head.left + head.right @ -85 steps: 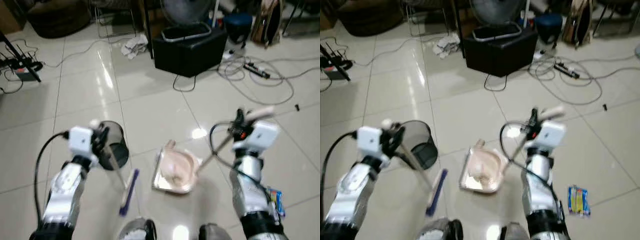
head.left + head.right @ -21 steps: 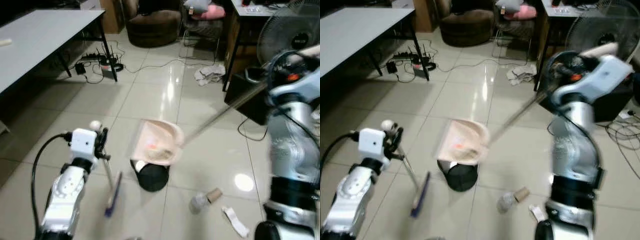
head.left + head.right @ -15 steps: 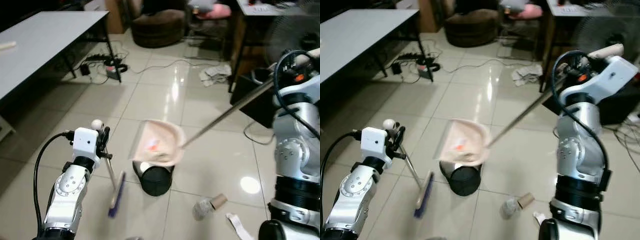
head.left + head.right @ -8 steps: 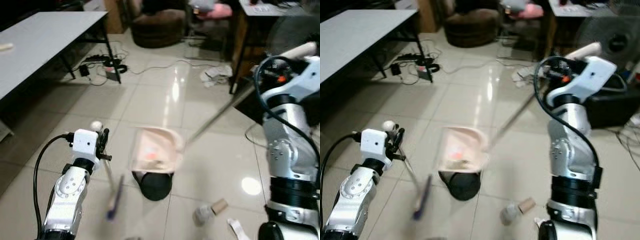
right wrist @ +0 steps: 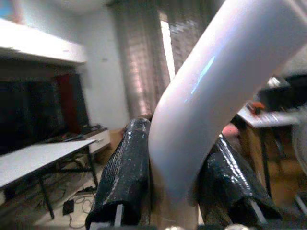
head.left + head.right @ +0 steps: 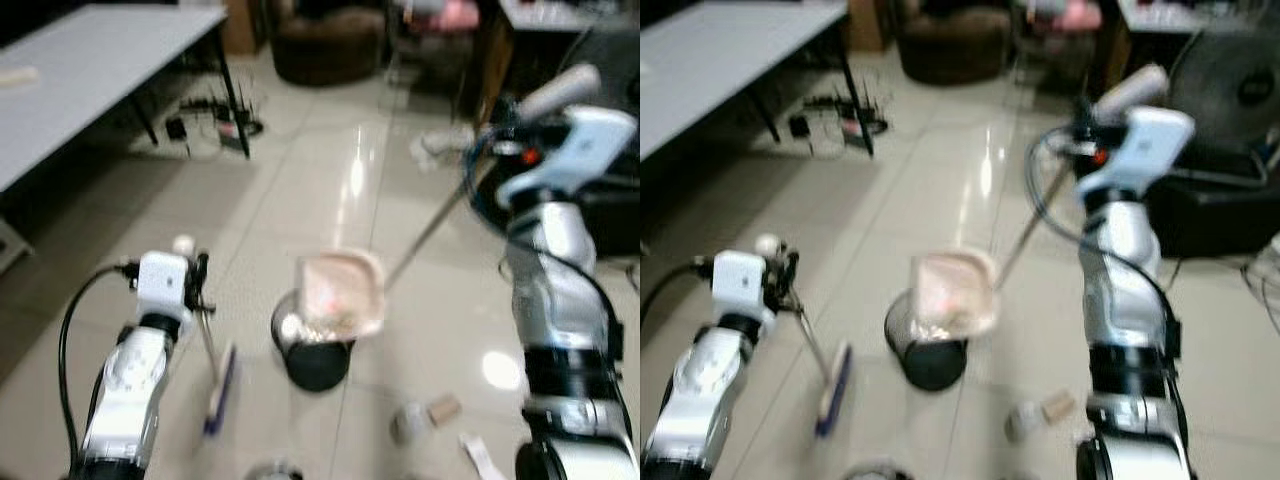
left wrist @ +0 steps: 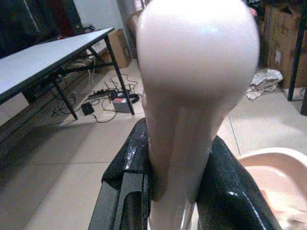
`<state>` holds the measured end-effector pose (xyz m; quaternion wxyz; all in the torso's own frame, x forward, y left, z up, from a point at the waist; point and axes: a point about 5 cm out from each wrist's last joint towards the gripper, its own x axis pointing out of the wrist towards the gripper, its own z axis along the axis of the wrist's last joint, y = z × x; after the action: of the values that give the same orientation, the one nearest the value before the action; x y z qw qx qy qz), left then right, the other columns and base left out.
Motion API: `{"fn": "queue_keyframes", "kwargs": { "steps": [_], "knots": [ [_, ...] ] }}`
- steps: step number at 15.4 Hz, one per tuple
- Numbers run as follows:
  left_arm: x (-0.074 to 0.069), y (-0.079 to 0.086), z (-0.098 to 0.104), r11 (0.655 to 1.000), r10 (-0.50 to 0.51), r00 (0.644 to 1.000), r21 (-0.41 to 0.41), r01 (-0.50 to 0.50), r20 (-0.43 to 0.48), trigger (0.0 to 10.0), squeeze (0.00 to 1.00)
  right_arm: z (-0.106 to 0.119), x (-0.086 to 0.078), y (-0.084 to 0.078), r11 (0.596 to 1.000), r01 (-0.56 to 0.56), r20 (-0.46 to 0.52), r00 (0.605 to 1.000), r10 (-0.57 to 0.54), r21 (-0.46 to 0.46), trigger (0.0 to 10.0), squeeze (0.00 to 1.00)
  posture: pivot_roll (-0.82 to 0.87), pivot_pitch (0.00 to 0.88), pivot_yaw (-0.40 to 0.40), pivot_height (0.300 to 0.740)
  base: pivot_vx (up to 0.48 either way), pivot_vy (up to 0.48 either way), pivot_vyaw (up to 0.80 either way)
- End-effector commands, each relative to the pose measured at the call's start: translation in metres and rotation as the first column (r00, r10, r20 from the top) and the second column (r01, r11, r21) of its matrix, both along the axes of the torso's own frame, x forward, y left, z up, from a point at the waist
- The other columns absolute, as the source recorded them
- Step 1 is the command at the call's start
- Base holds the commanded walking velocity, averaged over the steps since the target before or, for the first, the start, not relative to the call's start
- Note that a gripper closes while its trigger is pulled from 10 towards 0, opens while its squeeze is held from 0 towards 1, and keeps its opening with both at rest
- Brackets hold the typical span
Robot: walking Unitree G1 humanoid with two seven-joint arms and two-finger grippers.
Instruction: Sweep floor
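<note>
A pale pink plastic dustpan (image 6: pixel 342 293) on a long thin metal handle (image 6: pixel 425 232) is tipped over the mouth of a small black round waste bin (image 6: pixel 313 355) that stands on the glossy cream floor tiles (image 6: pixel 300 190). Inside the pan lies a small heap of sweepings, near a reddish patch on the pan, too blurred to name further. At the bin's rim, under the pan's lip, a bright light reflection shows through the bin's mesh.

The right gripper (image 5: pixel 175 165) is raised high and its two black fingers (image 5: pixel 122 172) are closed on the white curved grip at the top of the dustpan's handle. The left gripper (image 7: pixel 175 187) is clamped the same way around the rounded white knob of a short broom (image 6: pixel 216 375), whose thin shaft slants down to a blue brush head just beside the bin, towards the robot's left.

On the floor near the bin, towards the robot's right foot, lie a crumpled clear plastic bottle (image 6: pixel 408 421), a brown cardboard tube (image 6: pixel 443 408) touching or just beside it, and a white scrap (image 6: pixel 482 455).

Further off, a grey table with black legs (image 6: pixel 100 60) stands to the left, with cables and a power strip (image 6: pixel 215 125) under it; a dark brown armchair (image 6: pixel 335 40) sits at the back, and a standing fan (image 6: pixel 1230 85) above a black box to the right.
</note>
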<state>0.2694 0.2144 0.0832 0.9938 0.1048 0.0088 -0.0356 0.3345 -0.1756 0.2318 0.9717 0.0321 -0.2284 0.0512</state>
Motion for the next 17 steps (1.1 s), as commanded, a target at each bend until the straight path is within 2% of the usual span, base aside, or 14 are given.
{"fn": "queue_keyframes", "kwargs": {
  "steps": [1,4,5,7,8,9,10,11,12,15,17],
  "knots": [
    [0.003,0.002,0.009,1.000,0.007,0.999,0.018,-0.008,0.050,10.0,0.00,0.024,-0.001,0.016,0.997,-0.061,0.134,0.989,0.067,-0.047,10.0,0.00,0.02,0.028,0.084,0.740,0.000,0.000,0.00],
    [0.003,0.001,0.008,1.000,0.012,0.999,0.016,-0.012,0.047,10.0,0.00,0.024,-0.004,0.044,0.976,-0.169,0.178,0.965,0.193,-0.140,10.0,0.00,0.02,0.026,0.088,0.740,0.000,0.000,0.00],
    [0.003,0.000,0.008,1.000,0.012,0.999,0.016,-0.013,0.049,10.0,0.00,0.021,-0.007,0.060,0.954,-0.218,0.185,0.949,0.256,-0.204,10.0,0.00,0.02,0.029,0.086,0.740,0.000,0.000,0.00],
    [0.004,-0.001,0.008,1.000,0.003,0.999,0.020,-0.004,0.049,10.0,0.00,0.012,-0.014,0.089,0.898,-0.279,0.180,0.918,0.353,-0.342,10.0,0.00,0.02,0.028,0.086,0.740,0.000,0.000,0.00],
    [0.004,-0.001,0.008,1.000,0.002,0.999,0.021,-0.003,0.049,10.0,0.00,0.009,-0.016,0.096,0.876,-0.294,0.175,0.908,0.381,-0.382,10.0,0.00,0.02,0.029,0.087,0.740,0.000,0.000,0.00],
    [0.004,-0.001,0.008,1.000,0.004,0.999,0.021,-0.005,0.048,10.0,0.00,0.005,-0.021,0.107,0.824,-0.304,0.174,0.887,0.428,-0.479,10.0,0.00,0.02,0.031,0.088,0.740,0.000,0.000,0.00],
    [0.004,0.000,0.008,1.000,0.008,0.999,0.024,-0.009,0.048,10.0,0.00,-0.002,-0.025,0.117,0.789,-0.319,0.167,0.870,0.464,-0.525,10.0,0.00,0.02,0.031,0.088,0.740,0.000,0.000,0.00],
    [0.004,-0.001,0.008,1.000,0.010,0.999,0.026,-0.011,0.049,10.0,0.00,-0.005,-0.028,0.122,0.782,-0.318,0.177,0.863,0.473,-0.537,10.0,0.00,0.02,0.025,0.088,0.740,0.000,0.000,0.00],
    [0.005,-0.001,0.008,1.000,0.009,0.999,0.026,-0.010,0.053,10.0,0.00,-0.007,-0.029,0.125,0.777,-0.309,0.191,0.859,0.476,-0.549,10.0,0.00,0.02,0.025,0.086,0.740,0.000,0.000,0.00],
    [0.005,-0.002,0.008,1.000,0.011,0.998,0.023,-0.012,0.058,10.0,0.00,-0.001,-0.031,0.123,0.813,-0.264,0.251,0.862,0.440,-0.519,10.0,0.00,0.02,0.005,0.087,0.740,0.000,0.000,0.00],
    [0.004,-0.003,0.006,1.000,-0.001,0.999,0.002,0.001,0.048,10.0,0.00,0.024,-0.031,0.101,0.882,-0.142,0.369,0.870,0.328,-0.449,10.0,0.00,0.01,0.000,0.091,0.740,0.000,0.000,0.00]
  ]
}}
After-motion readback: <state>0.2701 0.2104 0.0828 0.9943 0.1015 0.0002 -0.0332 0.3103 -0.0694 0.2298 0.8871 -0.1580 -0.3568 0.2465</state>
